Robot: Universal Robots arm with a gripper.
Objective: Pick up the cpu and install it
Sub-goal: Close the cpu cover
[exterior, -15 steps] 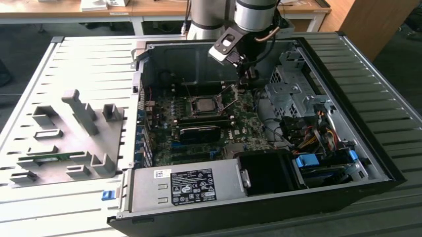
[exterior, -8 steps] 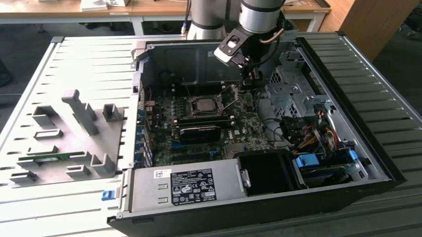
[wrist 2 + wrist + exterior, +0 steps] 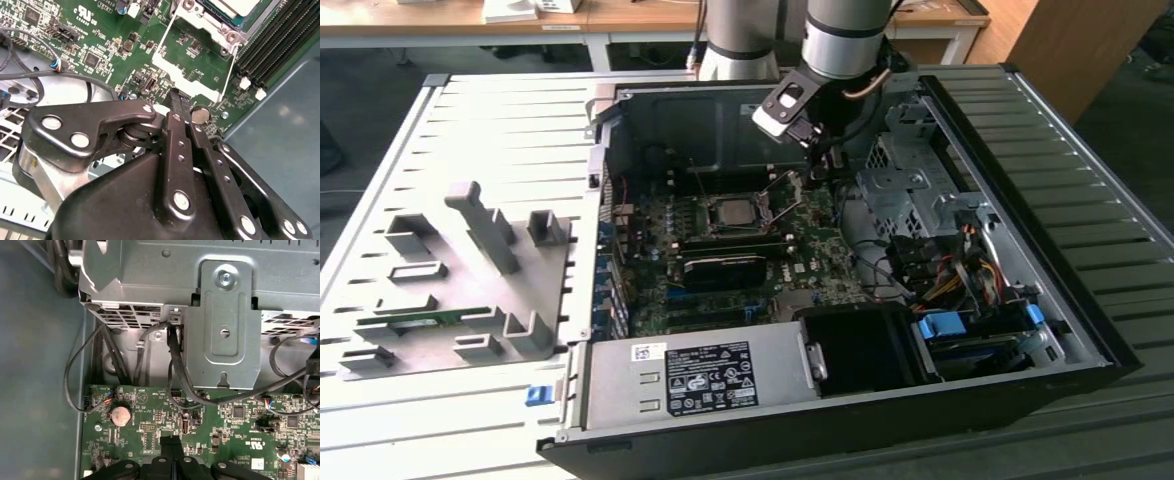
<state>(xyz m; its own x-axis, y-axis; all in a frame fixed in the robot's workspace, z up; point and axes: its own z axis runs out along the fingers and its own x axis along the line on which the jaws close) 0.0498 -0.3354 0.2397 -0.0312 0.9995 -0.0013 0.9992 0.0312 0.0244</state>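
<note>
gripper: gripper (image 3: 817,172) was clenched and empty; in both wrist views its 2 fingertips (image 3: 173,100) pressed flat together with nothing between them.
gripper position: low over the motherboard (image 3: 761,270) inside the open case (image 3: 961,120), near the socket (image 3: 707,222), on the exterior view's right of it.
cpu: cpu (image 3: 731,212) sat in the socket, silver top up, apart from the gripper; in the second wrist view its pale top (image 3: 235,5) showed at the picture's edge.
load frame: frame (image 3: 192,80) looked swung open, lying between the socket and the fingertips.
coin cell: coin cell (image 3: 120,415) sat on the board just beside the fingertips.
RAM slots: slots (image 3: 280,40) ran alongside the socket.
drive cage: cage (image 3: 220,315) stood beyond the board edge, with cables running under it.
bench: bench (image 3: 494,120) carried the case and, on the exterior view's left, a grey fixture (image 3: 467,270) with 1 green memory stick (image 3: 414,322).
</note>
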